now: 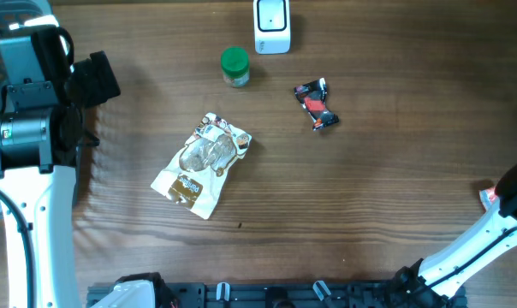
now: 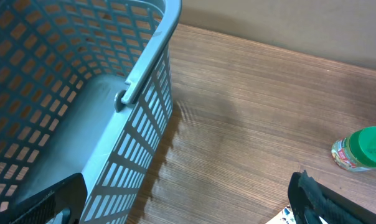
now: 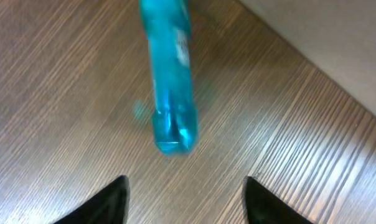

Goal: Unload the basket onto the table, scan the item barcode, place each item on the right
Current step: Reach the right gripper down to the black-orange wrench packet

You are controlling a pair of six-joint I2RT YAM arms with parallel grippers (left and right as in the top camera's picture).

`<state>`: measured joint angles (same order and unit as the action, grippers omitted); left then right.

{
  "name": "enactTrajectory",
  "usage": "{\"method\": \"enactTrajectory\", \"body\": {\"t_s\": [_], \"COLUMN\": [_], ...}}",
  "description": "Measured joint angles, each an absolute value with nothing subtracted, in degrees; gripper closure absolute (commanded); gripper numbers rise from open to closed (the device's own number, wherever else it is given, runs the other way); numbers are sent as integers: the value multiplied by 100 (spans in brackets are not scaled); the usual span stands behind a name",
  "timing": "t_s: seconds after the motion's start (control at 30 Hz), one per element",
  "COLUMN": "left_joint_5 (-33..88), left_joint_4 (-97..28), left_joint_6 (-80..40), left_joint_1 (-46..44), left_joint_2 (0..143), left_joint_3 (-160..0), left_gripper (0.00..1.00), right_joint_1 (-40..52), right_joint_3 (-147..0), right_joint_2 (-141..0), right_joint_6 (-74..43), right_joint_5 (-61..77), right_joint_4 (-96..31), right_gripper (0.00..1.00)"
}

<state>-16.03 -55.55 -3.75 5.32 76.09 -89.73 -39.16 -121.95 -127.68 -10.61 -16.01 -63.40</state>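
A translucent blue tube-shaped item [image 3: 169, 74], blurred, is falling, just let go by my right gripper [image 3: 189, 202]. That gripper is open, with only bare table between its black fingertips [image 3: 113, 202]. No barcode shows on the item. The white scanner [image 1: 271, 26] stands at the table's far edge. My left gripper [image 2: 182, 208] is wide open and empty, beside a grey-blue basket [image 2: 138, 87]. In the overhead view it sits at the far left [image 1: 94, 79].
A green-lidded jar [image 1: 234, 67] stands next to the scanner and also shows in the left wrist view [image 2: 362, 149]. A red and black packet [image 1: 316, 104] and a white and gold snack bag [image 1: 203, 162] lie mid-table. The right arm [image 1: 477, 235] reaches toward the right edge.
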Motion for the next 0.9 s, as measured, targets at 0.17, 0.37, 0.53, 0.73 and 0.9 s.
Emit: {"method": "enactTrajectory", "body": {"t_s": [0.17, 0.37, 0.53, 0.73, 0.9], "left_joint_5": [-1603, -1605, -1603, -1603, -1603], "left_joint_4": [-5555, -5553, -5551, -5551, -5553], "left_joint_6": [-375, -375, -375, -375, -375], "left_joint_1": [532, 532, 532, 532, 532], "left_joint_2": [7609, 7609, 7609, 7609, 7609], "left_joint_3": [-8973, -8973, -8973, -8973, -8973], "left_gripper": [0, 0, 0, 0, 0], "right_joint_1": [-3750, -2475, 266, 2128, 2178], "right_joint_3": [-12195, -12195, -12206, -12206, -12195], "right_joint_2": [-12674, -11900, -12014, -13054, -13771], "right_joint_6": [-1044, -1496, -1815, -1275, -1184], "right_joint_5": [-1385, 202, 808, 937, 786], "right_joint_4": [-6429, -6696, -6772, -6851, -7004], "right_gripper": [12, 0, 0, 5, 5]}}
